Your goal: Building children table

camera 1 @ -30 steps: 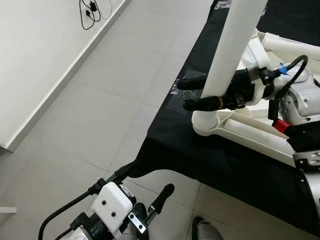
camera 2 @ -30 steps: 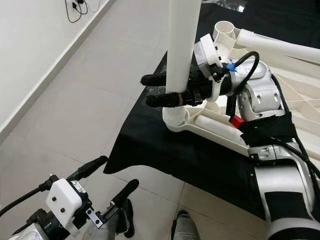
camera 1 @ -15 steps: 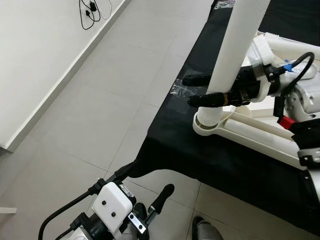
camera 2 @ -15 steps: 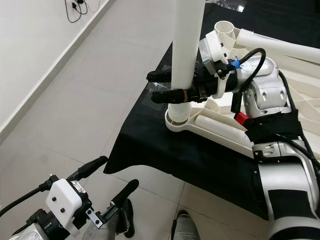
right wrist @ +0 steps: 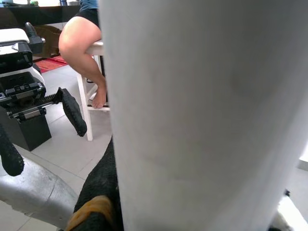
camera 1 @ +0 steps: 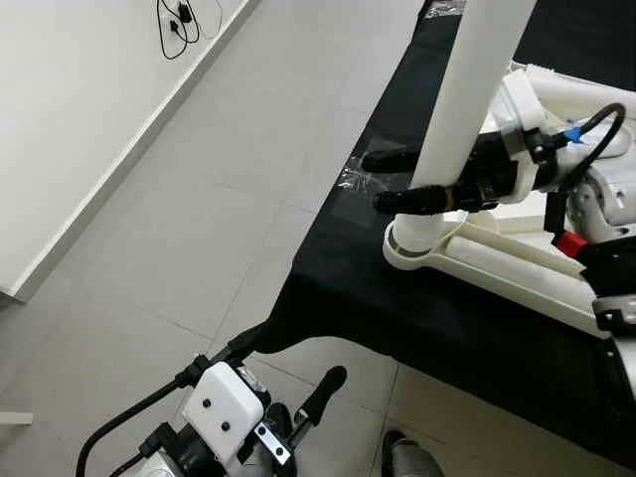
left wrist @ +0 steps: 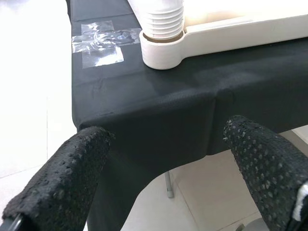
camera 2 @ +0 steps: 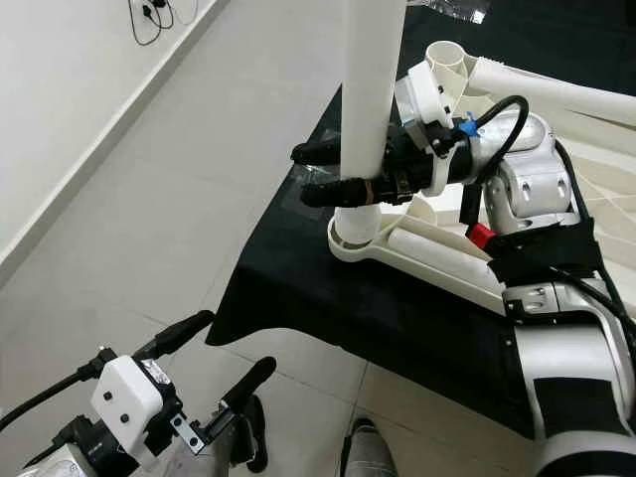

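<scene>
A long white table leg (camera 1: 477, 89) stands upright, its ribbed lower end (left wrist: 161, 19) sitting in the round socket (camera 1: 410, 248) of the white table frame (camera 2: 447, 263). The frame lies on a table covered in black cloth (camera 1: 397, 308). My right gripper (camera 1: 376, 181) is shut on the leg just above the socket, one black finger on each side. My left gripper (camera 1: 293, 358) hangs low beside the table's corner, open with nothing between its fingers (left wrist: 62, 183).
More white frame tubes (camera 2: 537, 89) lie further back on the cloth. Clear tape (left wrist: 98, 43) holds the cloth at its corner. Grey tiled floor (camera 1: 219, 169) lies to the left, bounded by a white wall with a cable (camera 1: 179, 25). A person's leg (right wrist: 82, 43) rests by a white stool.
My right gripper and the leg have shifted slightly to the right. The left arm has not moved.
</scene>
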{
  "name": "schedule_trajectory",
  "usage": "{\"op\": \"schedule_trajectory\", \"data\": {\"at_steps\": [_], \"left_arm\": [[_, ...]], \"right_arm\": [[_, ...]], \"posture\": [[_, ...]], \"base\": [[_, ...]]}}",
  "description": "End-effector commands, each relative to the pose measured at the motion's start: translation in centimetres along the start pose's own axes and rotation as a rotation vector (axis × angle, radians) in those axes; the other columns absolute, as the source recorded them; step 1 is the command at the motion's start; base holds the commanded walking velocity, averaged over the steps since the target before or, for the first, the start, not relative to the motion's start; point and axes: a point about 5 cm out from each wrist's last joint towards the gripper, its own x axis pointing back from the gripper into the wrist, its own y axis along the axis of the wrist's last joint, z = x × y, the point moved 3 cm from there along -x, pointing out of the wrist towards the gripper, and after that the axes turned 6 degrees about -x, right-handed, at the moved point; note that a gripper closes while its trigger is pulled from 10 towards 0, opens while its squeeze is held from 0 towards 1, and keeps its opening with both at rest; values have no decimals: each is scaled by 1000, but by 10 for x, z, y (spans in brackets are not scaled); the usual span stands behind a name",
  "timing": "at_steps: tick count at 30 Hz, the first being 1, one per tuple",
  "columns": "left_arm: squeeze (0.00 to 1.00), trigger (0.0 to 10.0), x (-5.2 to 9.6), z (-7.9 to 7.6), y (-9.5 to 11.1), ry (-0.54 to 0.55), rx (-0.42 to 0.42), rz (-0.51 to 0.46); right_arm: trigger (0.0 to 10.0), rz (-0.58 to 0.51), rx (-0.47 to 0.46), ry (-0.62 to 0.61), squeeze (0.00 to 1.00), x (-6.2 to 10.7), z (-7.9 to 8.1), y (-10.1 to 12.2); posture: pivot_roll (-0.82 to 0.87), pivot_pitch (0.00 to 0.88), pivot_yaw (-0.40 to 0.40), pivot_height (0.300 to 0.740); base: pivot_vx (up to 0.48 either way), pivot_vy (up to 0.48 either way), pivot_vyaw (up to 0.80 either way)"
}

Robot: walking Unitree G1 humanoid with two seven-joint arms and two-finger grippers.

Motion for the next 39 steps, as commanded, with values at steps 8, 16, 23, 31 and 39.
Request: {"op": "schedule_trajectory", "data": {"at_steps": [8, 16, 23, 31, 39], "left_arm": [[0, 10000, 4, -3, -6, -18, 9, 35], [0, 10000, 4, -3, -6, -18, 8, 33], [0, 10000, 3, -3, -6, -17, 7, 33], [0, 10000, 3, -3, -5, -16, 8, 32], [0, 10000, 3, -3, -5, -16, 8, 32]], "right_arm": [[10000, 6, -28, 49, 0, -6, 7, -8], [10000, 9, -30, 51, 0, -6, 8, -9], [10000, 19, -37, 44, 0, -7, 7, -12], [10000, 20, -48, 39, 0, -11, 7, -16], [10000, 20, -57, 43, 0, -13, 9, -19]], "posture": [[107, 374, 84, 740], [106, 374, 84, 740], [104, 376, 83, 740], [105, 378, 81, 740], [105, 378, 81, 740]], "base": [[0, 0, 0], [0, 0, 0], [0, 0, 0], [0, 0, 0], [0, 0, 0]]}}
